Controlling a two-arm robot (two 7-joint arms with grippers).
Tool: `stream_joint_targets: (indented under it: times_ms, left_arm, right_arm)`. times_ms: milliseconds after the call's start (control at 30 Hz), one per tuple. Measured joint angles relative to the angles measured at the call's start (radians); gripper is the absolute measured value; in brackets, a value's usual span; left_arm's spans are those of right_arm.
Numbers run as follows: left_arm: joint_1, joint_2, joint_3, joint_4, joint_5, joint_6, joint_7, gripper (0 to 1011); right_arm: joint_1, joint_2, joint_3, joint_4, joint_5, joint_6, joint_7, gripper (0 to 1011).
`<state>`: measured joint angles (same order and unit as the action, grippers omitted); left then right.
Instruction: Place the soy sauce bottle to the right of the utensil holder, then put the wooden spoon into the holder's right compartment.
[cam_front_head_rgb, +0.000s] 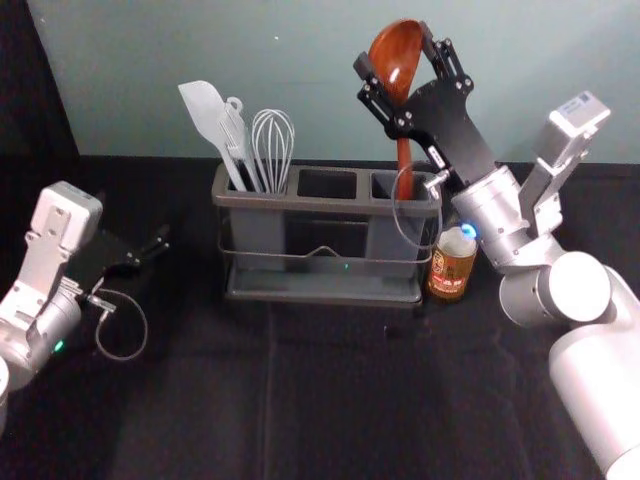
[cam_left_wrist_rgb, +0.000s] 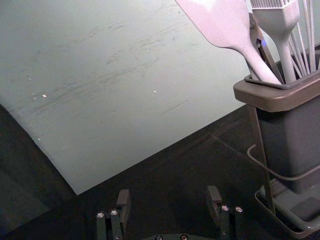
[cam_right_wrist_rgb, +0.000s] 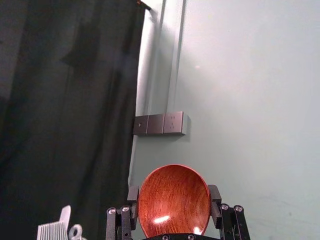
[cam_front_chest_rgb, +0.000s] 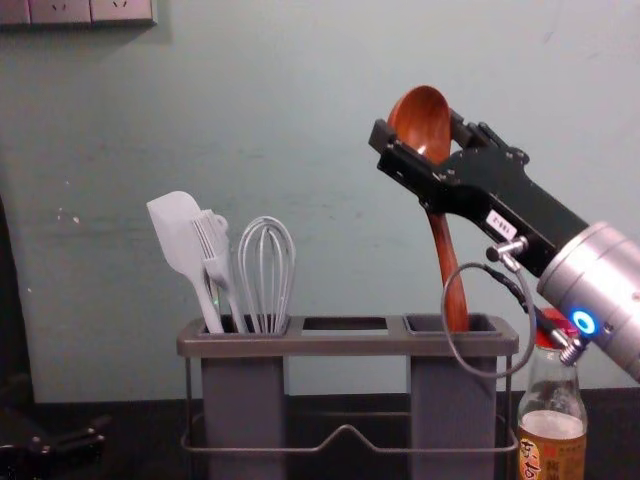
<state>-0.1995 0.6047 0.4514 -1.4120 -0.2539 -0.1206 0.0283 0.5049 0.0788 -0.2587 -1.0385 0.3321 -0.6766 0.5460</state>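
Red-brown wooden spoon (cam_front_head_rgb: 398, 60) reaches into the right compartment (cam_front_chest_rgb: 475, 323) of the grey utensil holder (cam_front_head_rgb: 315, 202)

At the upper right of the head view, the right gripper (cam_front_head_rgb: 395, 48) is clamped on the spoon's bowl, one finger to each side. The bowl is up and the handle runs down, leaning slightly in the chest view, its lower end inside the mouth of the compartment.

The clear glass soy sauce bottle with a red cap and a brown-and-gold label (cam_front_head_rgb: 452, 272) stands upright on the black-covered table (cam_front_head_rgb: 330, 400), just beside the holder's right end. In the chest view it is at the lower right, below the right arm's silver wrist (cam_front_chest_rgb: 605, 285).

In the holder's left compartment stand a flat white spatula (cam_front_head_rgb: 203, 108), a pale bristled brush (cam_front_chest_rgb: 218, 262) and a pale wire whisk (cam_front_head_rgb: 272, 150).

The left gripper (cam_front_head_rgb: 150, 250) is at the left of the head view, apart from the holder. Its own wrist view shows its two black fingers spread, with a gap between them.
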Motion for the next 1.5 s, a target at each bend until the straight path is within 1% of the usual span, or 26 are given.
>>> stream_joint_targets:
  times_ms: [433,1033,1133,1333,1500]
  left_arm:
    - [0.0,0.0,0.0,0.0,0.0,0.0,0.0,1005]
    - [0.0,0.0,0.0,0.0,0.0,0.0,0.0,1005]
    - [0.0,0.0,0.0,0.0,0.0,0.0,0.0,1005]
    - [0.0,0.0,0.0,0.0,0.0,0.0,0.0,1005]
    - [0.0,0.0,0.0,0.0,0.0,0.0,0.0,1005]
  right_arm:
    - [-0.035,-0.006,0.014,0.035,0.009,-0.018,0.014,838]
    - [-0.069,-0.006,0.023,0.039,0.005,-0.023,0.018,838]
    - [-0.072,-0.006,0.027,0.032,0.004,-0.023,0.016,862]
    - [-0.073,-0.007,0.032,0.013,0.005,-0.021,0.013,1004]
    - [-0.07,-0.006,0.034,-0.018,0.006,-0.011,0.008,1004]
